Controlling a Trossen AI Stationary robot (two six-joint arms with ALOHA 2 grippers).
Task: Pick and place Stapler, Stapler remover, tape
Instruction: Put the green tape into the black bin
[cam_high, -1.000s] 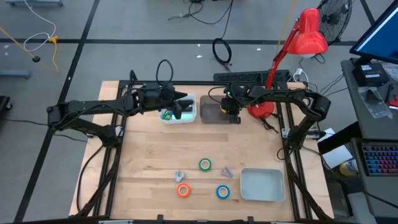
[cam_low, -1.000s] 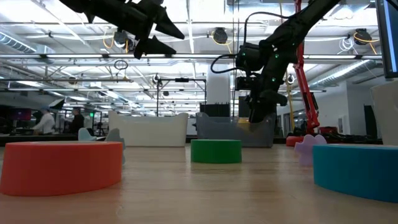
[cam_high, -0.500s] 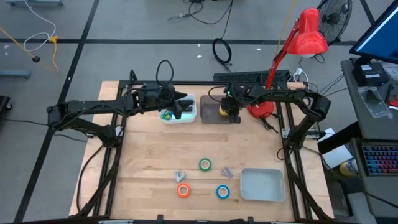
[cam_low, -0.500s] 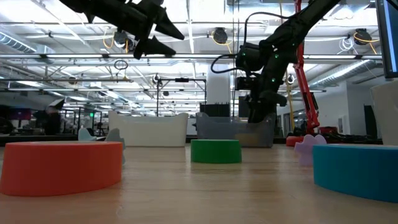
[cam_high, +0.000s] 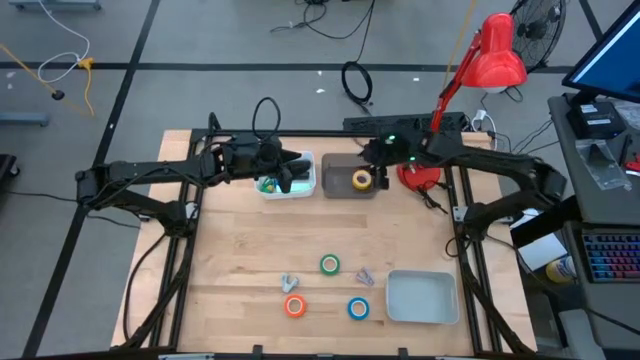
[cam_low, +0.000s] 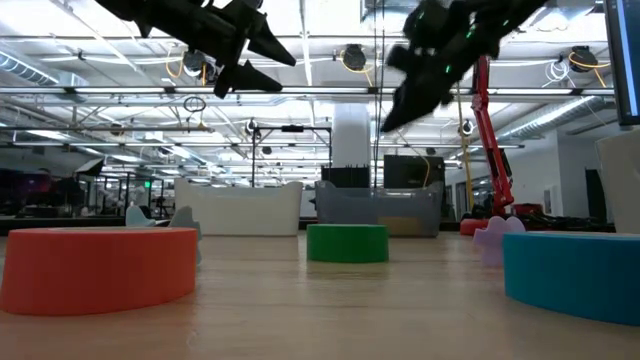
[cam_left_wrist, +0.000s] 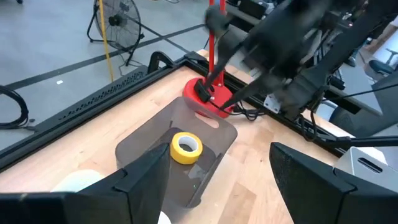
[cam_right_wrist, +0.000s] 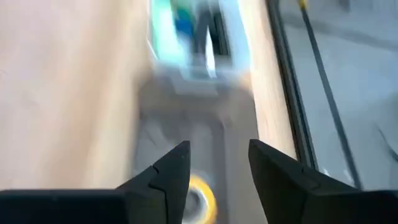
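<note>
- the yellow tape roll (cam_high: 361, 180) is lying flat inside the grey bin (cam_high: 336, 186) at about 12 o'clock on the table (cam_high: 240, 250), so one roll looks sorted.
- the green tape roll (cam_high: 330, 264), the orange tape roll (cam_high: 294, 306) and the blue tape roll (cam_high: 358, 308) are sitting loose on the wood toward 6 o'clock, well apart from the bins, so i judge most of the tape is left to do.
- two small pale pieces, one (cam_high: 289, 284) just beside the orange roll and one (cam_high: 365, 276) near the green roll, are also waiting there; they are too small to tell whether they are the stapler or the remover.
- the white tray (cam_high: 283, 186) at 11 o'clock is holding some green and blue bits; the empty-looking pale tray (cam_high: 421, 297) is sitting at 5 o'clock.
- the right gripper (cam_high: 380, 176) is hanging above the grey bin's 3 o'clock edge, clear of the yellow roll; its wrist view shows the fingers (cam_right_wrist: 171, 177) parted with nothing between them, so it is released.
- the right arm is reaching in from 2 o'clock, its forearm sloping steeply down toward the gripper, high over the table in the low view.
- the left gripper (cam_high: 290, 170) is hovering over the white tray with its fingers spread wide and holding nothing, its arm stretched in from 9 o'clock.
</note>
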